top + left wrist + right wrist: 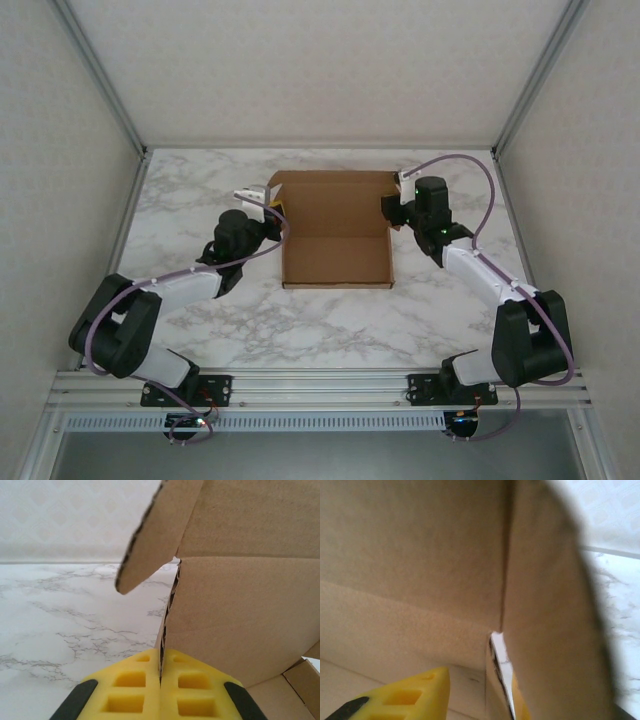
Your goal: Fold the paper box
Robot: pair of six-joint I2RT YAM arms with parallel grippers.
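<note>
The paper box (337, 245), middle of the table (320, 330).
I read left gripper (160, 680) clamped on its left wall; right gripper (480, 695) straddles the right wall, jaws parted.

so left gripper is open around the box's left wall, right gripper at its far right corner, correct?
Not quite. The left gripper is shut on the left wall of the box, not open around it. The left wrist view shows its yellow pads pinching the cardboard edge between them. The right gripper is at the far right corner, as you said.
</note>
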